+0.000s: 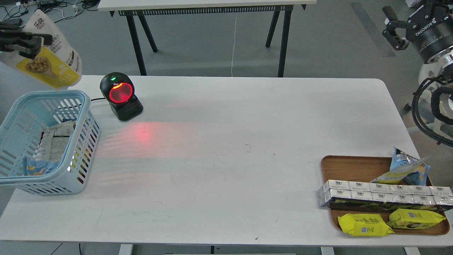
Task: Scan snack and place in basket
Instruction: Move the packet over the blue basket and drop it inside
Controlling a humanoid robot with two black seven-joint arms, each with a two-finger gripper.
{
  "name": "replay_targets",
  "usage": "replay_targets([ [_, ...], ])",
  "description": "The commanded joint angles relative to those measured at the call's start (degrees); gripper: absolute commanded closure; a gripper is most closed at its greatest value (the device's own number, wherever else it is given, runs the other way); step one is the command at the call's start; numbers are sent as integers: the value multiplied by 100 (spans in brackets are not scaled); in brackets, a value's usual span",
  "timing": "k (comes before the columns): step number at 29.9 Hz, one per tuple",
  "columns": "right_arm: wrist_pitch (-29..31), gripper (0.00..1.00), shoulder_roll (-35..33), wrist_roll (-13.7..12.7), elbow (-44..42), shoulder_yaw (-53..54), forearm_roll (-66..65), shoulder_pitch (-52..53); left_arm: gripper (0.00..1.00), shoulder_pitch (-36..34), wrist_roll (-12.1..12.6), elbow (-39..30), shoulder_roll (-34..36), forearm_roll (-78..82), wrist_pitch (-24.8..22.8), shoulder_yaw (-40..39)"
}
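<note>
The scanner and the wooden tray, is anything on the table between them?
No. In the head view, only bare white table lies between the scanner and the wooden tray, apart from the scanner's red glow.

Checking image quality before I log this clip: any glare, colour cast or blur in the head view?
Head view: the black barcode scanner with its glowing red window throws a red patch across the white table; the shiny silver carton row on the brown wooden tray glints; the white-and-yellow snack pouch looks slightly soft; the rest is sharp and evenly lit.
</note>
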Motion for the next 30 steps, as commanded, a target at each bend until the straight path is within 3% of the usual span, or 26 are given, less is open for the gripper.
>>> replay_targets([
  [1, 0, 0, 5, 0, -1, -1, 0, 0, 100, 27, -1, -9, 296, 352, -45, -20],
  [6, 0, 0, 5, 0, 0, -1, -9, 0, 100, 237, -1, 0, 428, 370, -1, -3],
  [10, 0, 0, 5, 0, 8, -10, -9, 0, 100, 913, -1, 114, 393, 344, 148, -107],
  [24, 0, 0, -4, 0, -1, -10, -9, 53, 100, 3146, -1, 615, -98, 388, 157, -1566],
  [30, 0, 0, -4, 0, -1, -10, -9, 53, 83, 3200, -1, 730, -178, 327, 157, -1813],
])
